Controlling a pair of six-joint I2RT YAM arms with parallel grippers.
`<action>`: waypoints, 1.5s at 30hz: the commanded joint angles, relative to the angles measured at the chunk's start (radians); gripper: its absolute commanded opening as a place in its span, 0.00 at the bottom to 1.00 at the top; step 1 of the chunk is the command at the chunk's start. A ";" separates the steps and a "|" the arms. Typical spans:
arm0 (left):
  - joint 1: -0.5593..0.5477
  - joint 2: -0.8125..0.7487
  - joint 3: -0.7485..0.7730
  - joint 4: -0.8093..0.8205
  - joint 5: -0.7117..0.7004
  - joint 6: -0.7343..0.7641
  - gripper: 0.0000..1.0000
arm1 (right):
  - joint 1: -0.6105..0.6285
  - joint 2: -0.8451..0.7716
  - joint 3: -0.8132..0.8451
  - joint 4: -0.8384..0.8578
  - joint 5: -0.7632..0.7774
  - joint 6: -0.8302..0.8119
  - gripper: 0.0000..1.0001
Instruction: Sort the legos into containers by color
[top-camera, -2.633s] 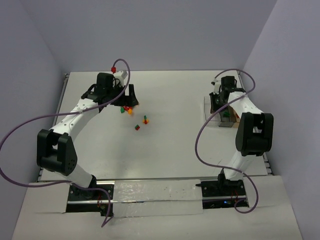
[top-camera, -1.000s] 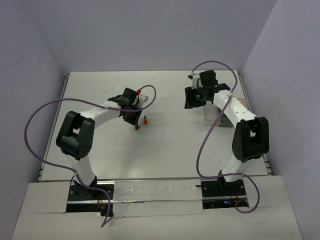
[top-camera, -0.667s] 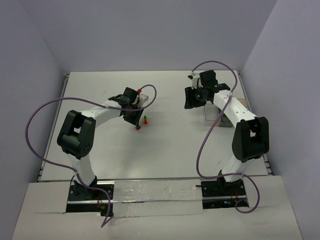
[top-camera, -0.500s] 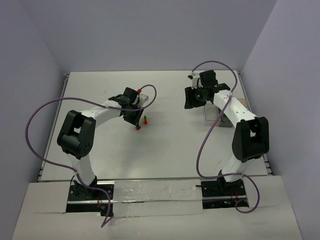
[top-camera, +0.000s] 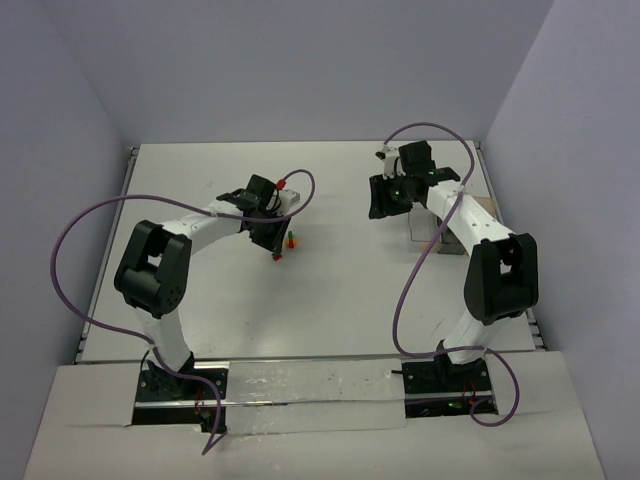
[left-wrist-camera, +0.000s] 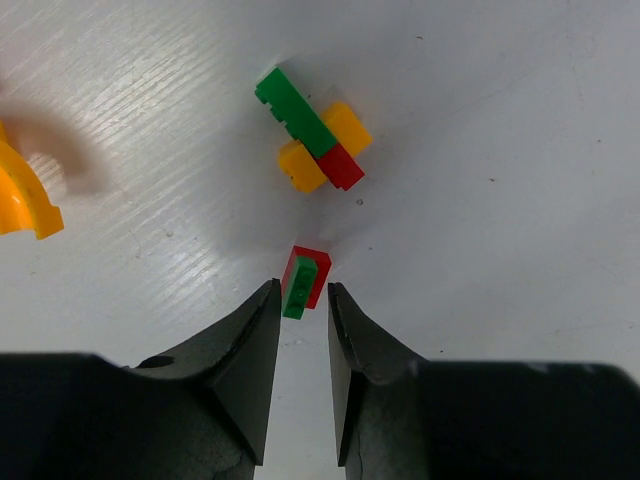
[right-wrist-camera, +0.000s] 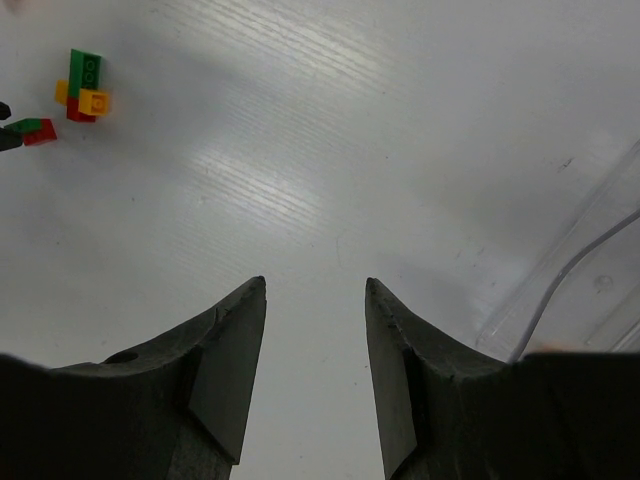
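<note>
A small red-and-green pair of legos (left-wrist-camera: 305, 280) lies on the white table, partly between my left gripper's (left-wrist-camera: 304, 288) fingertips. The jaws stand a narrow gap apart; the green brick is against the left finger and the right finger stays just off the red one. A stack of green, yellow and red legos (left-wrist-camera: 315, 140) sits a little beyond it, also seen from above (top-camera: 291, 240). My right gripper (right-wrist-camera: 315, 285) is open over bare table, left of the clear containers (right-wrist-camera: 590, 280), whose tan base (top-camera: 487, 205) shows behind the right arm.
An orange-yellow piece (left-wrist-camera: 20, 195) shows at the left edge of the left wrist view. Purple cables loop over both arms. Grey walls close in the table at the back and on both sides.
Since the earliest frame the left arm has swung from the back-left pile to the red-and-green pair, and the right arm has moved left off the containers. In the last second almost nothing moved.
</note>
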 joint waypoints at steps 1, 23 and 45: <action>-0.002 -0.025 0.026 -0.003 0.044 0.025 0.35 | -0.005 -0.030 -0.011 0.032 -0.009 -0.003 0.52; -0.001 0.037 0.045 -0.017 0.005 0.057 0.33 | -0.005 -0.028 -0.012 0.030 -0.007 -0.006 0.52; 0.078 -0.107 0.128 0.016 0.474 -0.212 0.00 | -0.006 -0.085 -0.021 0.129 -0.331 0.090 0.52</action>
